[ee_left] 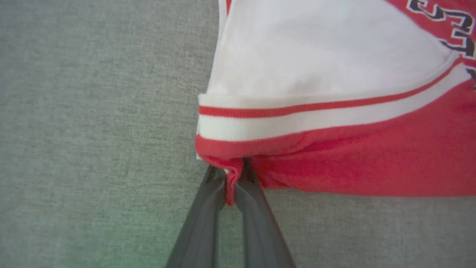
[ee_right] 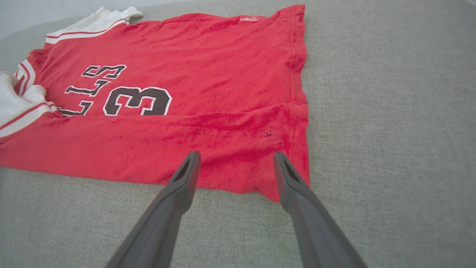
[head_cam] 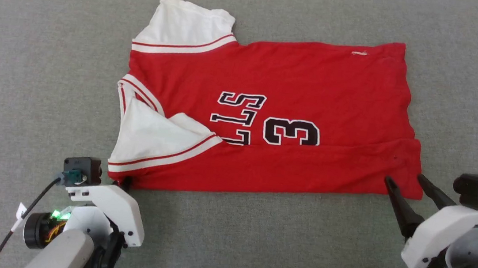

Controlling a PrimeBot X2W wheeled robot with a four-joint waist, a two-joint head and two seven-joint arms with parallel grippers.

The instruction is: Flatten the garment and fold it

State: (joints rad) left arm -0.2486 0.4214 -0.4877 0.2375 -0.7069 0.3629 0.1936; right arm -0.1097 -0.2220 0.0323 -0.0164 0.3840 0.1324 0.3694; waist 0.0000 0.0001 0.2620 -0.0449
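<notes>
Head camera overlooks the whole garment; wrist cameras sit close at its corners.

A red T-shirt lies sideways on a grey fabric surface, mostly flat. Its neck points to the left and its hem to the right. The striped red-and-white collar sits at the left edge. The far white sleeve spreads outward, trimmed with a red stripe. The near white sleeve is folded in over the chest. The near long side of the shirt is turned over onto the front as a broad red band, covering part of the black, white-edged print, where "LLS" and "3" remain readable. The near left corner is bunched into a small raised crease.
</notes>
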